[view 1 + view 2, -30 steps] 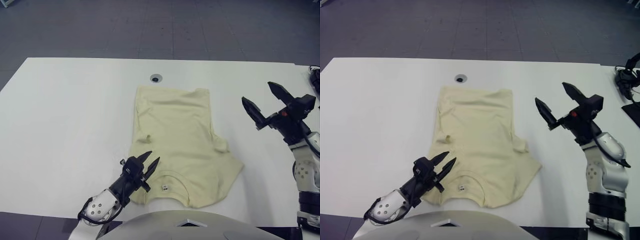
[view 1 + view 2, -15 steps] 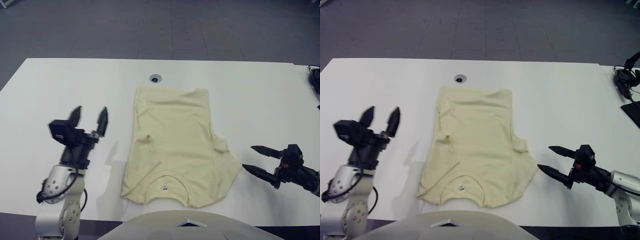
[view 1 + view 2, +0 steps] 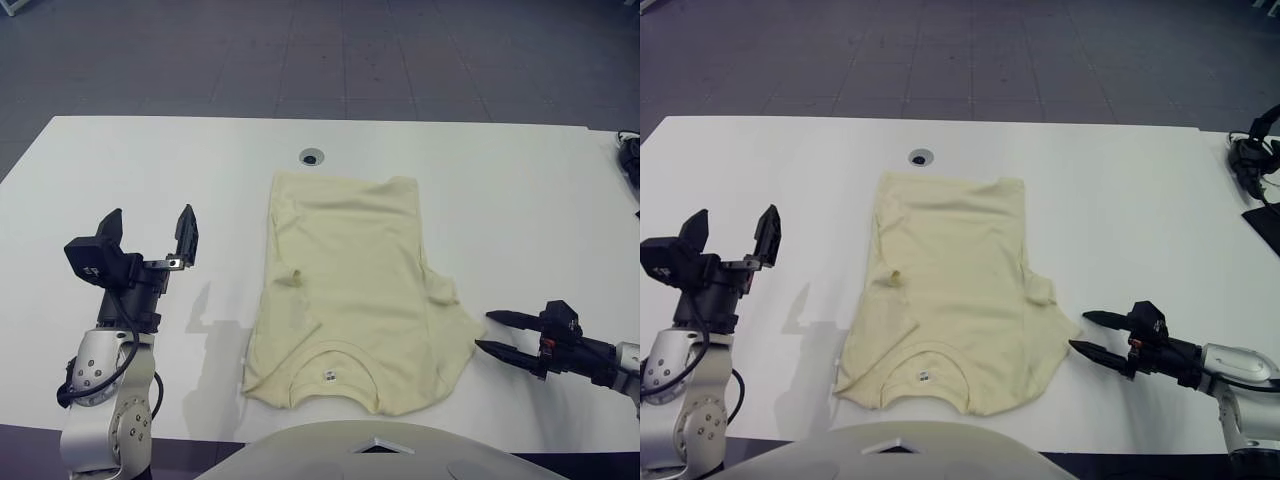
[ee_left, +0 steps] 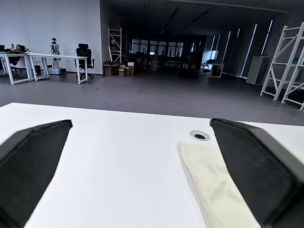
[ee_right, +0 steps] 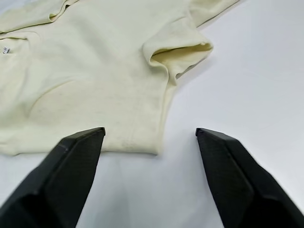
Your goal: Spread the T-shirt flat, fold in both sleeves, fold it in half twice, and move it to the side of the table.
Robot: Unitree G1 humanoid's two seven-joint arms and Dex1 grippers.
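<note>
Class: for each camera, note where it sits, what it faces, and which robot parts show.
Head eyes: looking down at the T-shirt on the table; both arms show.
Left wrist: raised beside the T-shirt, facing across the table into the room; left gripper open.
Right wrist: low, facing the T-shirt's edge; right gripper open.
Shared: both wrist views show the T-shirt.

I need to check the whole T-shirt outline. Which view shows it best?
Either eye view: the whole T-shirt lies in frame. The right wrist view shows one sleeve and a side edge; the left wrist view, a narrow strip.
</note>
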